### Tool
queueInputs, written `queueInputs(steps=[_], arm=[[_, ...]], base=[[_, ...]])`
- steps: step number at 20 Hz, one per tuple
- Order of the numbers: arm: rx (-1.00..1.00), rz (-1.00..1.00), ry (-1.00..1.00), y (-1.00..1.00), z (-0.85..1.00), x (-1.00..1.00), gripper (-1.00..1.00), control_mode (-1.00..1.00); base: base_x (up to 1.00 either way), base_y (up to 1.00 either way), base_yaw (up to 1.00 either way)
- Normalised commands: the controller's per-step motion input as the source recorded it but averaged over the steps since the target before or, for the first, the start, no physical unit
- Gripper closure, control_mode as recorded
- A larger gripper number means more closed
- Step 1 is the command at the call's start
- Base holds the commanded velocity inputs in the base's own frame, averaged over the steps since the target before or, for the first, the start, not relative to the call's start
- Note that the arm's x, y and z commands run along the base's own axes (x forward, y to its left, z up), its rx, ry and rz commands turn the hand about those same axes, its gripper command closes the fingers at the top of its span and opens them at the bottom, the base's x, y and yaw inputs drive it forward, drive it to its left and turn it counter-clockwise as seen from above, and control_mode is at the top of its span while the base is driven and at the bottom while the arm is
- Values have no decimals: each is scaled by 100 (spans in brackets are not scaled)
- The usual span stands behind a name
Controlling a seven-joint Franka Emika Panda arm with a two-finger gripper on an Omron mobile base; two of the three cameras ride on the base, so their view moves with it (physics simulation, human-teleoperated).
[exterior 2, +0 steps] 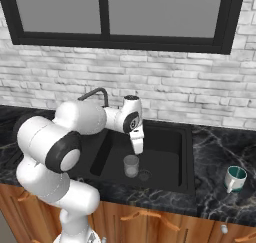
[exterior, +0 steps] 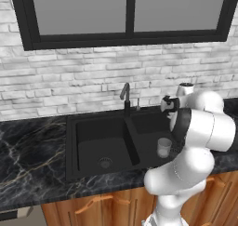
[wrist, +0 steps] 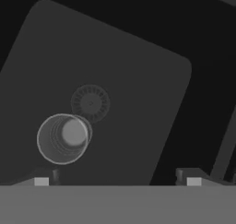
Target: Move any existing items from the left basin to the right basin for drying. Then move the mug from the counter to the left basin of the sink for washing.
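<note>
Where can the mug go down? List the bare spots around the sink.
The left basin is bare around its drain; so is the counter left of the sink. The right basin is free behind the cup. Crowded: its front, where the open gripper hangs over the cup.

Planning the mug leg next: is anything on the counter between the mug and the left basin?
Nothing on the counter. The mug sits right of the sink, so the right basin, holding the cup, lies before the left basin.
</note>
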Motion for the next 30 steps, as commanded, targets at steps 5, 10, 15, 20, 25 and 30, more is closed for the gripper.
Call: queueInputs(steps=[5, 10, 15, 20, 25, 30], arm=[[-8, 0, 0, -31, 24, -29, -100, -100], [-5, 0, 0, -32, 35, -32, -100, -100], [-1, 0, 0, -35, 39, -30, -100, -100], [-1, 1, 0, -30, 37, -36, -100, -100], [-3, 1, 0, -33, 34, -44, -100, -100], [-4, 3, 0, -34, 31, -39, -100, -100]], base=[[0, 0, 0], [0, 0, 0], [0, 0, 0], [0, 0, 0], [0, 0, 0], [0, 0, 0]])
